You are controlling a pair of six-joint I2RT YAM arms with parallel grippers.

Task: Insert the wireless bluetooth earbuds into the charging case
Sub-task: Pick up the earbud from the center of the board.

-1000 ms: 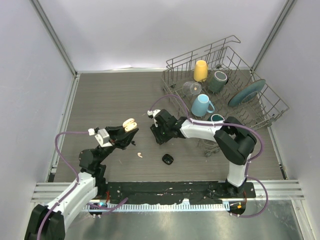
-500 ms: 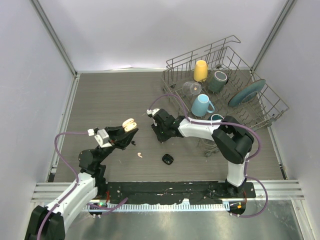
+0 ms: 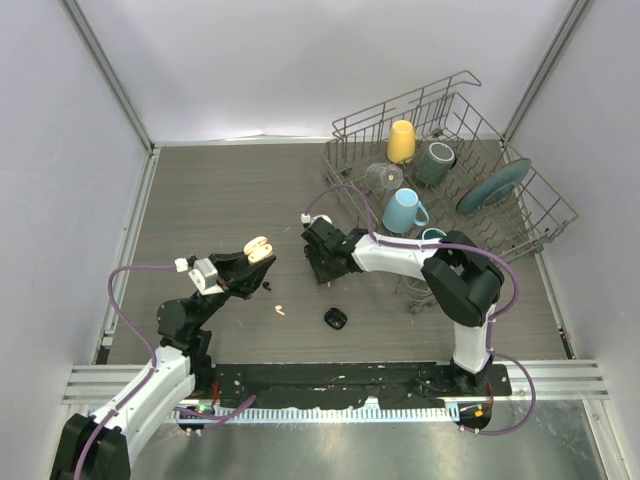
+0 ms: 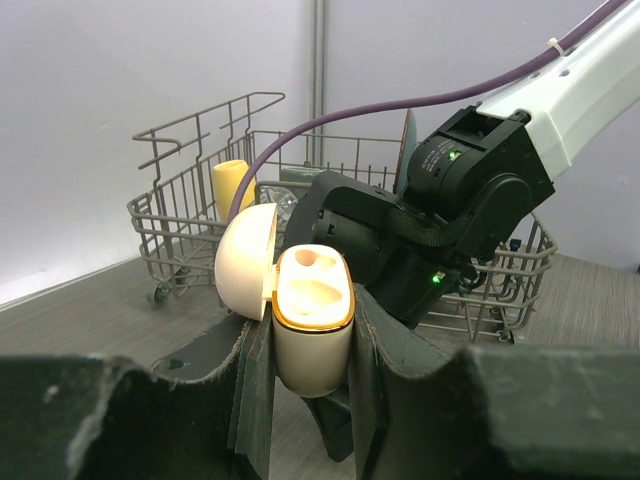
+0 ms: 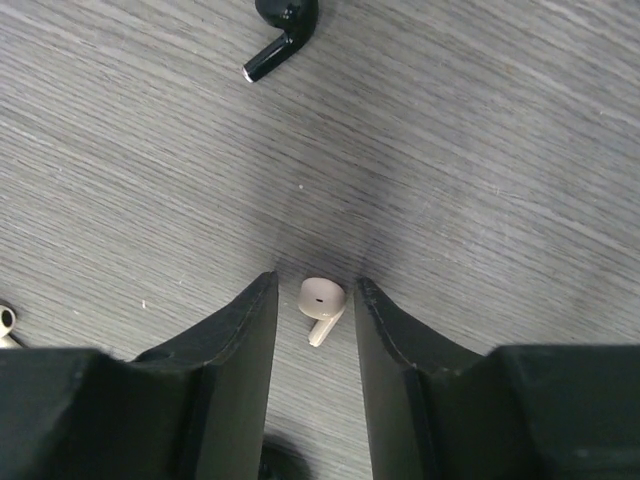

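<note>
My left gripper [image 4: 312,350] is shut on the cream-white charging case [image 4: 310,290] and holds it upright above the table with its lid open; it also shows in the top view [image 3: 258,248]. My right gripper [image 5: 316,284] is open and low over the table, with one finger on each side of a cream-white earbud [image 5: 322,300], not touching it. A black earbud [image 5: 281,32] lies just beyond. In the top view the right gripper [image 3: 322,268] hides that cream earbud. Another cream earbud [image 3: 280,310] and a small black earbud [image 3: 268,287] lie on the table between the arms.
A black rounded object [image 3: 335,319] lies on the table near the front. A wire dish rack [image 3: 520,215] with mugs, a glass and a plate stands at the back right, close behind the right arm. Walls enclose the table on three sides.
The right wrist has shifted slightly to the right and back. The left arm and the case have not moved.
</note>
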